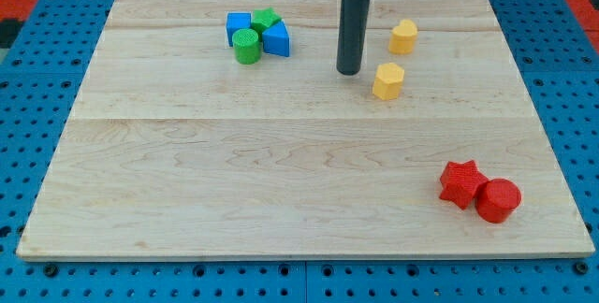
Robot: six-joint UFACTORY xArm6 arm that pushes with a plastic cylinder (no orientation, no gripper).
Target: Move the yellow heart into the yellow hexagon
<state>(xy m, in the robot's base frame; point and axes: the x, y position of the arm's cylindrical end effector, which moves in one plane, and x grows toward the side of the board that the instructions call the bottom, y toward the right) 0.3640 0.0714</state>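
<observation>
1. The straight dark rod has no fingers to open or close; its tip (pixel 350 71) rests near the wooden board's (pixel 281 191) top edge, just left of the yellow hexagon block (pixel 387 80).
2. The yellow heart block (pixel 403 36) sits apart, closer to the top-right corner.
3. Sweeping straight right risks shoving the hexagon away instead.

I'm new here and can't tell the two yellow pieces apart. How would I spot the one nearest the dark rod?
Start at the wooden board and find the dark rod, whose tip rests right of centre near the view's top. Just right of it sit two yellow blocks. The lower yellow block, closest to the tip, is yours; the upper yellow block lies farther up.
</observation>
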